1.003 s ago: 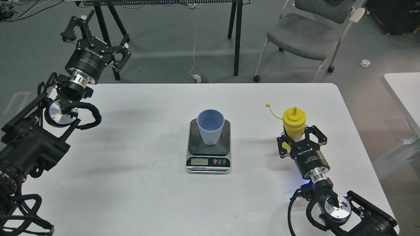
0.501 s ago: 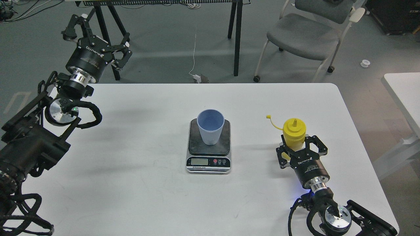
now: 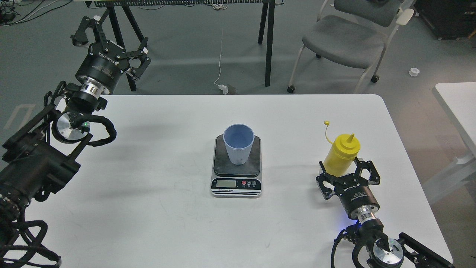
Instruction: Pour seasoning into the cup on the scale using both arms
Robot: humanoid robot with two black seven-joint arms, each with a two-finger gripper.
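The light blue ribbed cup (image 3: 238,144) stands upright on the dark platform of the scale (image 3: 236,182) at the table's middle. The yellow squeeze bottle (image 3: 343,153) stands on the table to the right of the scale, its tethered cap (image 3: 327,123) hanging open at upper left. My right gripper (image 3: 346,172) sits just in front of the bottle with its fingers spread on either side of the base. My left gripper (image 3: 112,41) is open and empty, raised beyond the table's far left corner, well away from the cup.
The white table (image 3: 156,208) ends close behind my right arm at the right edge. A grey chair (image 3: 346,39) and black stand legs (image 3: 267,41) are on the floor beyond the far edge. A second white table (image 3: 459,108) is at far right.
The right gripper brought the bottle down and to the right, then spread its fingers. The left arm barely moved.
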